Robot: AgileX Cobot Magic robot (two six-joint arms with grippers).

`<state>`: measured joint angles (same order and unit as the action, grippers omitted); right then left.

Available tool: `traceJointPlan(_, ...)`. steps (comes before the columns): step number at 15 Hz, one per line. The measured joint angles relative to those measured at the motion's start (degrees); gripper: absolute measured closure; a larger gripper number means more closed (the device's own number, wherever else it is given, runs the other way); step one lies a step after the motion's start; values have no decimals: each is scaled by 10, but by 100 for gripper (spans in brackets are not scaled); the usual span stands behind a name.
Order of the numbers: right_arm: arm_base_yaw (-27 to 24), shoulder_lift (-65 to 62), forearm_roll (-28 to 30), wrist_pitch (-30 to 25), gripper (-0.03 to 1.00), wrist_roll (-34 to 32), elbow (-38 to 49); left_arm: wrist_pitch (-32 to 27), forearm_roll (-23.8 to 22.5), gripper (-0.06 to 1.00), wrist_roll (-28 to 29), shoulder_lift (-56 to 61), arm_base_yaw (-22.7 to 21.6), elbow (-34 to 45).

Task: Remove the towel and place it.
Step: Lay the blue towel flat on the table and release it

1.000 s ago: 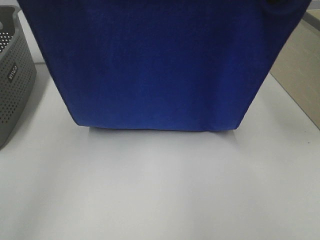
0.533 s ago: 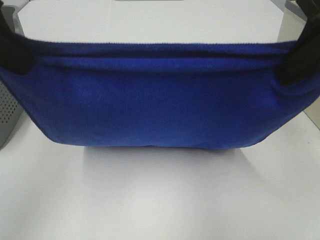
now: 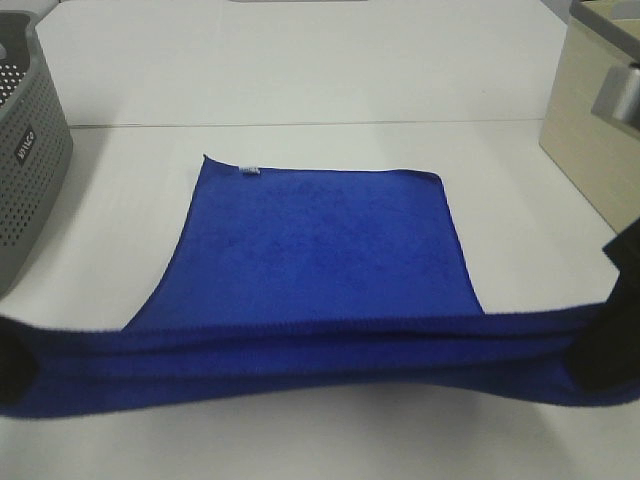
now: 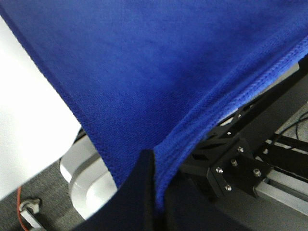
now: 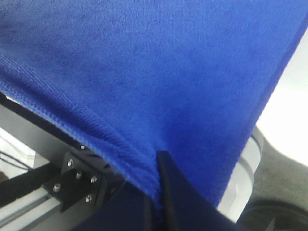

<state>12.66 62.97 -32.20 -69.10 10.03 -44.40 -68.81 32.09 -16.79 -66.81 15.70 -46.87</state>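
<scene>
The deep blue towel lies with its far part flat on the white table, its small white tag at the far edge. Its near edge is stretched in a band between my two grippers, well above the table's front. My left gripper is shut on the towel's near left corner, and my right gripper is shut on the near right corner. The left wrist view shows dark fingers pinching the towel. The right wrist view shows the same pinch on the towel.
A grey perforated basket stands at the left edge of the table. A beige wooden box stands at the right edge. The table's front edge and the robot's base frame lie below the grippers.
The towel hung high and filled the view. Both grippers have come down and toward the front, laying its far part flat on the table.
</scene>
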Motion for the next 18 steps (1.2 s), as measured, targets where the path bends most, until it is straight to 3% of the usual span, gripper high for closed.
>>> traceJointPlan(7, 0, 0, -35, -2, 95, 3, 143, 3, 56, 94, -2, 0, 0, 167)
traceJointPlan(14, 0, 92, -41, -3, 95, 15, 161, 3, 60, 94, -1, -7, -2, 183)
traceJointPlan(18, 0, 135, -44, -3, 95, 29, 161, 4, 60, 94, -2, -81, -2, 183)
